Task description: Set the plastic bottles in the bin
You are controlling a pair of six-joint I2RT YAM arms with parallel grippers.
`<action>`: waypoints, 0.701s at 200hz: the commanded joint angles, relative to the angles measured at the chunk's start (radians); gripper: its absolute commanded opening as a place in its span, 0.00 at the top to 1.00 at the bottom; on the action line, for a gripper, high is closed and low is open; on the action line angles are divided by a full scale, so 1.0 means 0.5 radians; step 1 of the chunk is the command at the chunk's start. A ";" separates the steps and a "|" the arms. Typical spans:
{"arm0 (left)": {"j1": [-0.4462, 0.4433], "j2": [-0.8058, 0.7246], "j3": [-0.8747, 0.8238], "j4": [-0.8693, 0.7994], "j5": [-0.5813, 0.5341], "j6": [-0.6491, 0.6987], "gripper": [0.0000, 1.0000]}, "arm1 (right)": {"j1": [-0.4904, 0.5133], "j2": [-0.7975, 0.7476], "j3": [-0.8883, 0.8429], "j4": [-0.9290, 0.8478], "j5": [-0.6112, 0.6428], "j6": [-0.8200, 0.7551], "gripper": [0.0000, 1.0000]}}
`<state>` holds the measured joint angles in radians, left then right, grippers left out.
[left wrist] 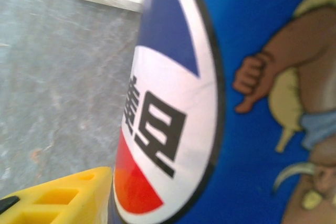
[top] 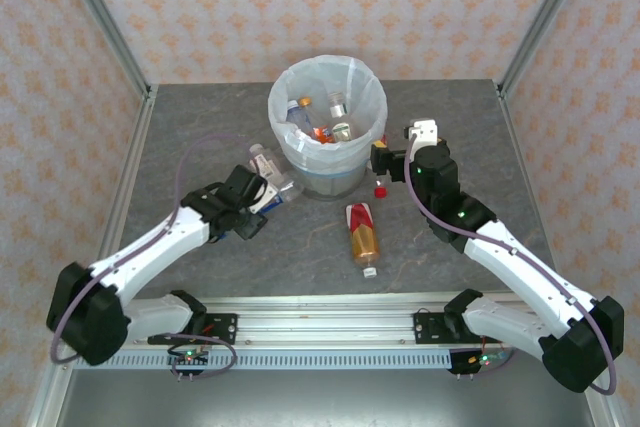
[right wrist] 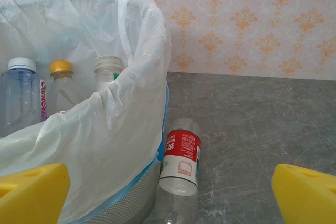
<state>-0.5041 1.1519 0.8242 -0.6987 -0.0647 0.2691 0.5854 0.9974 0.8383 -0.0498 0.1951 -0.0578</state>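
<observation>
- Amber bottle [top: 363, 234] — lies on its side on the table [top: 200, 117], on the arms' side of the bin [top: 378, 112] and apart from it, cap pointing away from the bin. No gripper is at it, so it is not yet dealt with.
- Left gripper [top: 264, 194] — at the bin's left foot, set about a blue-label bottle [left wrist: 252, 77]. One yellow finger [left wrist: 63, 198] lies against the label. Whether the jaws have clamped cannot be told. Judged to be the pick in hand.
- Right gripper [right wrist: 170, 174] — just right of the bin, jaws wide apart and empty. It faces a red-label bottle [right wrist: 179, 162] lying against the bin's base. It is probably lined up for that pick, though the bin wall crowds one finger's path.
- Inside the bin, several bottles [top: 318, 127] stand in the white bag. The task is judged partly done.
</observation>
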 commanded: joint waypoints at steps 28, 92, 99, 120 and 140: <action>-0.003 -0.324 0.083 -0.159 -0.254 -0.275 1.00 | -0.013 0.035 0.017 0.189 0.006 0.018 0.01; 0.008 -0.311 0.223 -0.097 -0.554 -0.740 1.00 | -0.013 0.107 0.039 0.320 -0.027 0.107 0.01; 0.008 -0.298 0.239 -0.078 -0.619 -0.827 1.00 | -0.013 0.107 0.028 0.340 -0.021 0.127 0.01; 0.020 -0.282 0.251 0.051 -0.753 -1.120 1.00 | -0.013 0.107 0.002 0.406 0.007 0.186 0.01; 0.026 -0.273 0.262 0.182 -0.770 -1.325 1.00 | -0.012 0.107 -0.002 0.442 0.008 0.218 0.01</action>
<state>-0.5011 1.0088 0.9215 -0.7036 -0.3576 -0.1986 0.5854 1.0538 0.8394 0.1024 0.1875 0.0067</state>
